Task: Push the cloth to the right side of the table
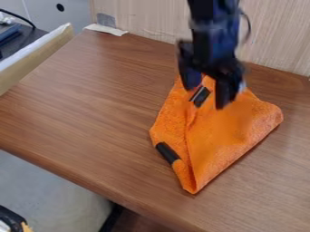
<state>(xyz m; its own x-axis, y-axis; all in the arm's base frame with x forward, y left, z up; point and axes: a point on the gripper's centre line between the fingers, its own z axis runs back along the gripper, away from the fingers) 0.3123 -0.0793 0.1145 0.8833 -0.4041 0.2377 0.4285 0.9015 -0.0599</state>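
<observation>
The orange cloth lies on the brown wood-grain table, right of centre in the view, its narrowest corner pointing down toward the table's near edge and a broader, rounded corner reaching out to the right. It is folded and a little rumpled — a long crease runs down its left part, where a narrow flap lies alongside the wide, flatter main portion. One short black strip shows at the cloth's left edge, and another black strip sits higher up, close to the gripper. The black arm comes in from the top edge, and the gripper hangs over the upper part of the cloth, released, its two fingers well apart; whether their tips touch the fabric I cannot tell. Behind the table stands a pale wood-grain panel, with a grey patch on it and a whitish strip below that, at the table's far corner. At the upper left, beyond a board with a pale top, a blue object rests on a dark surface
</observation>
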